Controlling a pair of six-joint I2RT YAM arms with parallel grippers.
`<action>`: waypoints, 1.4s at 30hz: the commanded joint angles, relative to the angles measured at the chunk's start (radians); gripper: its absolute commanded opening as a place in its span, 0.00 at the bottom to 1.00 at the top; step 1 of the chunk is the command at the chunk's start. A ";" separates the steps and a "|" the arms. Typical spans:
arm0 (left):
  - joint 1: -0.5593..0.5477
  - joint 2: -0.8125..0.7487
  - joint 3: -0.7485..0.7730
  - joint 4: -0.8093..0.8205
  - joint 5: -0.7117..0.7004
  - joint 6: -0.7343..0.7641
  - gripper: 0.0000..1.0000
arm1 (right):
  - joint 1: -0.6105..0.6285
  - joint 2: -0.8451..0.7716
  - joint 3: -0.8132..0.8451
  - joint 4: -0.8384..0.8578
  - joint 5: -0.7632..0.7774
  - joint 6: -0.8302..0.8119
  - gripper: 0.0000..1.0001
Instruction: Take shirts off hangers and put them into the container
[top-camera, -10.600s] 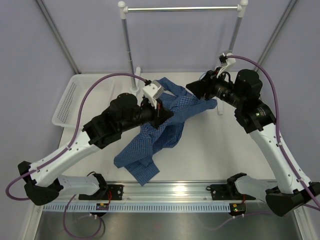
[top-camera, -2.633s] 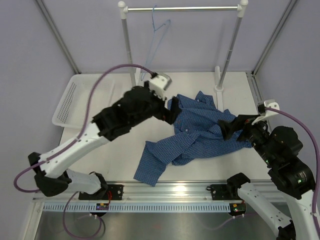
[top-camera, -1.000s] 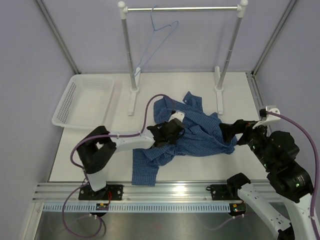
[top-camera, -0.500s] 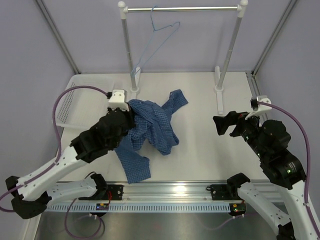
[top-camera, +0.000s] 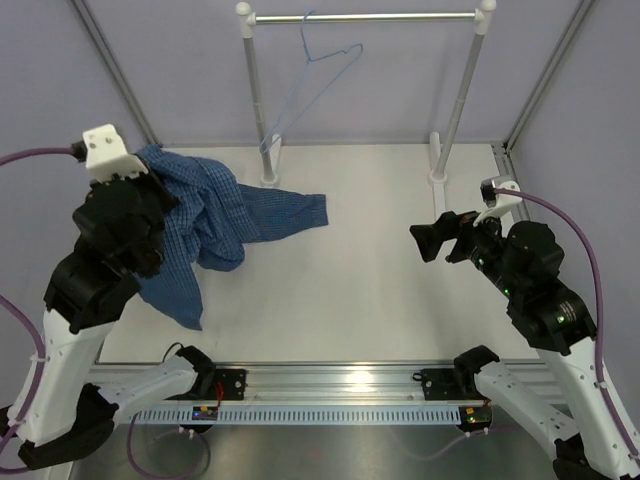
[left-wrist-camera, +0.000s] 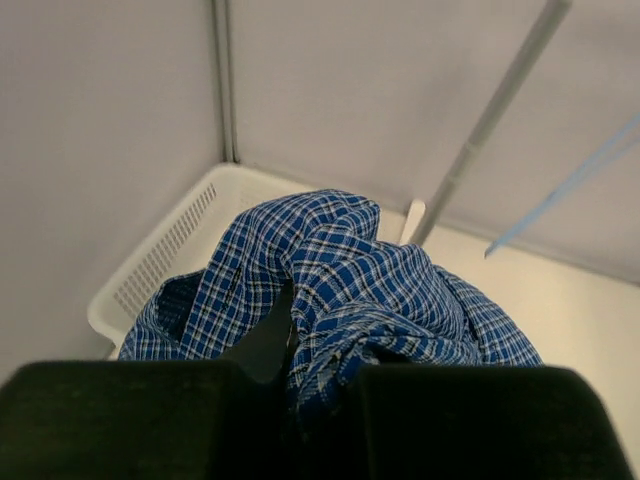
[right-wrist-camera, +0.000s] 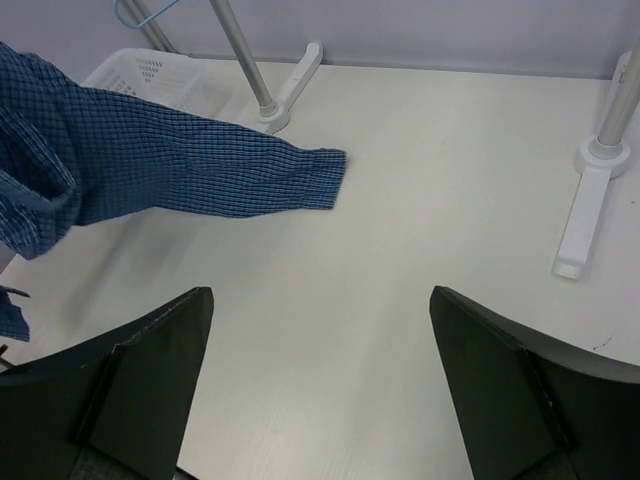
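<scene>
1. White bench (top-camera: 380, 300) in a pale-walled booth, top camera first. The clothes rail (top-camera: 365, 17) stands at the back, and the light-blue hanger (top-camera: 310, 97) is hooked on it with nothing on it.
2. Same view: the shirt (top-camera: 205, 215) is bunched up at the far left under the left arm. One sleeve lies stretched flat on the bench toward the middle. The right tool (top-camera: 432, 241) hovers over on the right, well apart from the cloth.
3. Left wrist cam: the left tool (left-wrist-camera: 320, 390) is pinched tight on a wad of the checked shirt. The rest of it hangs over the white basket (left-wrist-camera: 150, 270), but no cloth is inside the rim yet.
4. Right wrist cam: the right tool has its fingers spread wide with nothing between them, just bare bench below. The sleeve's cuff lies ahead of it, flat on the bench. The basket peeks out top left behind the sleeve.
</scene>
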 joint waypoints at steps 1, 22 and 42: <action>0.067 0.097 0.200 0.135 -0.057 0.160 0.00 | 0.010 0.004 0.022 0.057 -0.052 -0.019 0.99; 0.729 0.490 0.357 0.631 0.471 0.071 0.00 | 0.009 -0.036 -0.079 0.045 -0.083 -0.047 0.99; 0.822 0.809 -0.159 0.571 0.601 -0.169 0.02 | 0.009 -0.001 -0.101 0.043 -0.054 -0.027 1.00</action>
